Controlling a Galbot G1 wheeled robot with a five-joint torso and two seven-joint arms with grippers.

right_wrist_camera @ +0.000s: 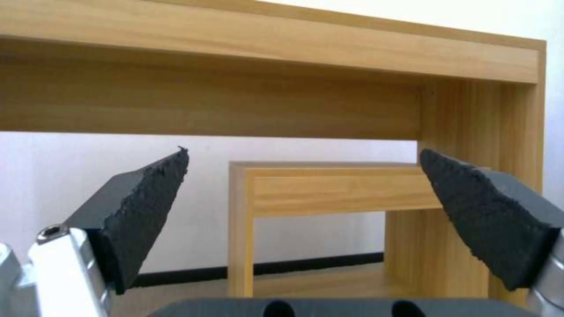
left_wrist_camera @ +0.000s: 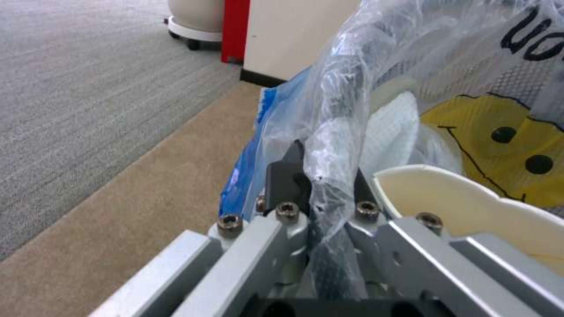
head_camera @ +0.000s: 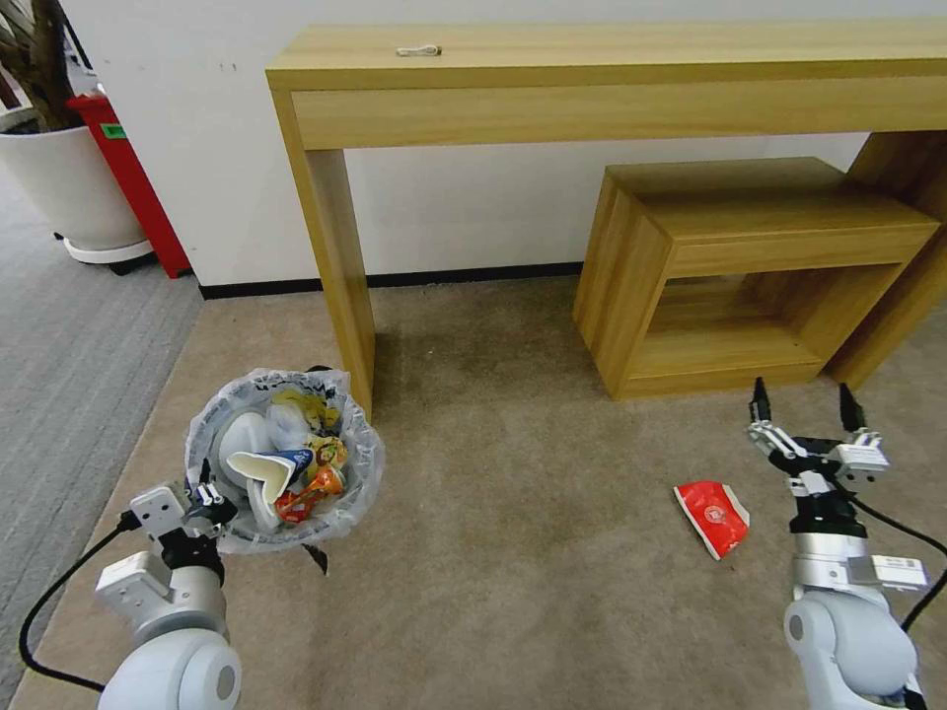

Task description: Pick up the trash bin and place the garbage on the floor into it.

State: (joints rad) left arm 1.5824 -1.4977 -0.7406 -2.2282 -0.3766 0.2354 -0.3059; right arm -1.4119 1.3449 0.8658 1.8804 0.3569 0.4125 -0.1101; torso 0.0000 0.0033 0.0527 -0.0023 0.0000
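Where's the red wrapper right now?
In the head view the red wrapper lies on the beige carpet at right, just left of the open right gripper and in front of the low wooden stool.

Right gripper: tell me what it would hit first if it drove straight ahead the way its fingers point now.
Probably the front board of the long wooden table, though depth is unclear. The red wrapper lies on the carpet, off that line.
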